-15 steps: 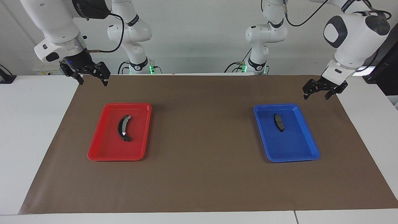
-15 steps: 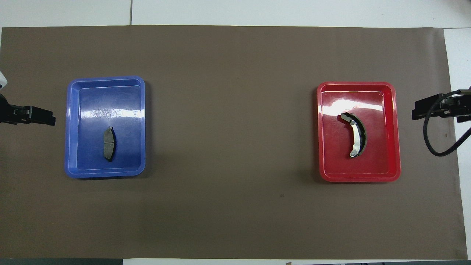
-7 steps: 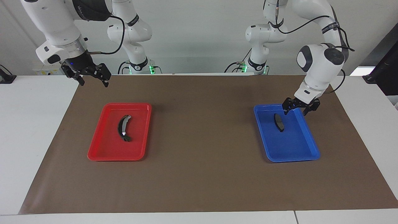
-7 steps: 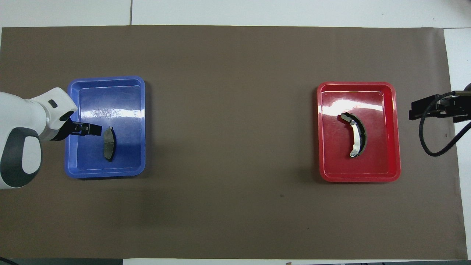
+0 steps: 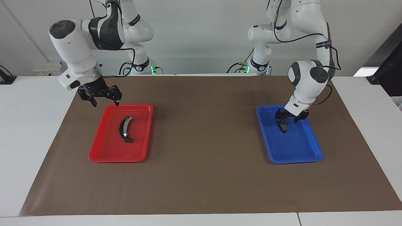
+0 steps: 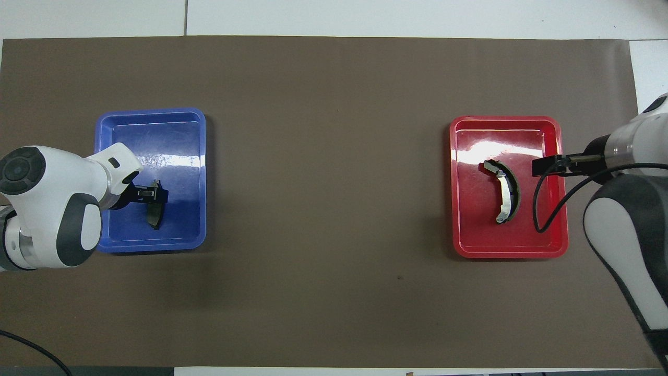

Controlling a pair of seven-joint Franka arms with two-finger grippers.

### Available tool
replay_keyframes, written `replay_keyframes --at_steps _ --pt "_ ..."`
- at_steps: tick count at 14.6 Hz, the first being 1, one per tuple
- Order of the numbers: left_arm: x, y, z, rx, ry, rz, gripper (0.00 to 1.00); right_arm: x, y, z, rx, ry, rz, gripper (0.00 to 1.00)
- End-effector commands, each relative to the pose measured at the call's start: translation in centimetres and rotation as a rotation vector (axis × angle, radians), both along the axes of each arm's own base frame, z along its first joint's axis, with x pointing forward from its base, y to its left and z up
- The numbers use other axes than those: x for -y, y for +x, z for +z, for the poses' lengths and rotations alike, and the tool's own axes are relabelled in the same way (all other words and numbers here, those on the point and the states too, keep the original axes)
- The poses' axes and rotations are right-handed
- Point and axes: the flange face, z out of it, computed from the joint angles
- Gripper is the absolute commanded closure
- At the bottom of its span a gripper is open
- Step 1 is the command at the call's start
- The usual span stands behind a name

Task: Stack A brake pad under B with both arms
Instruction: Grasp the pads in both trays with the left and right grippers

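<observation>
**Q:** Blue tray point(image 5: 309, 147) first — what has changed there?

**A:** A second ago the left gripper point(image 5: 287, 121) hung outside the tray, off toward the left arm's end of the table. Now it has come down inside the blue tray, right over the end of the A brake pad point(image 5: 282, 125) away from the robots. The small dark pad lies flat in the tray, in the half nearer the robots. The fingers straddle that end with a gap between them, spread rather than pinched. In the overhead view the gripper covers the pad's end, so I cannot say for sure whether the fingertips touch it yet.

**Q:** And at the right arm's end?

**A:** The right gripper point(image 5: 105, 99) has also moved. It was up by the middle of the mat's edge at that end; now it hovers lower, over the rim of the red tray point(image 5: 100, 155), near the middle of the side toward the right arm's end. Its fingers are spread wide and hold nothing. B point(image 5: 124, 129), the long crescent with the silvery strip, lies untouched near the middle of the red tray.

**Q:** What does that mean for the job?

**A:** Both arms have started their approaches, the left one ahead. Neither piece is lifted, so the stacking has not begun. The pad probably goes first, since it belongs underneath.
</observation>
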Motion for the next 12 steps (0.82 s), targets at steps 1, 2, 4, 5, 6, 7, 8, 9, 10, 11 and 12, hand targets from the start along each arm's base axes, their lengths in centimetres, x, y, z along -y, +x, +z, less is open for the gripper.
replay_keyframes --at_steps 1,2,4,5,6,7,8,9,10,11,12 --pt "0.0 -1.2 -1.5 -0.005 0.009 0.007 0.19 -1.1 -0.4 -6.2 0.040 0.013 0.045 0.00" --pt "-0.1 -1.6 -1.9 -0.015 0.010 0.007 0.20 -1.1 -0.7 -8.4 0.065 0.009 0.060 0.00" --pt "-0.2 -2.3 -3.0 -0.033 0.011 0.009 0.29 -0.8 -1.2 -11.5 0.088 -0.002 0.108 0.00" --pt "-0.1 -2.4 -3.0 -0.032 0.011 0.009 0.43 -0.3 -1.3 -12.7 0.081 -0.005 0.109 0.00" --pt "-0.2 -2.5 -3.1 -0.033 0.011 0.010 0.60 0.2 -1.4 -14.1 0.058 -0.008 0.122 0.00" --pt "-0.2 -2.5 -3.1 -0.033 0.010 0.011 0.75 0.6 -1.5 -15.2 0.055 -0.012 0.135 0.00" --pt "-0.2 -2.5 -3.1 -0.035 0.011 0.009 0.86 0.6 -1.6 -15.7 0.070 -0.015 0.139 0.00" --pt "-0.1 -2.3 -2.8 -0.038 0.012 0.007 0.94 0.6 -1.7 -16.2 0.069 -0.016 0.139 0.00" --pt "-0.2 -1.9 -2.1 -0.026 0.011 0.009 0.98 0.6 -1.7 -17.1 0.055 -0.018 0.144 0.00" --pt "-0.1 -1.4 -0.8 -0.027 0.011 0.008 0.99 0.6 -1.5 -18.0 0.059 -0.020 0.144 0.00" --pt "0.0 -0.6 0.9 -0.033 0.012 0.008 0.99 0.5 -1.5 -18.0 0.061 -0.020 0.145 0.00"
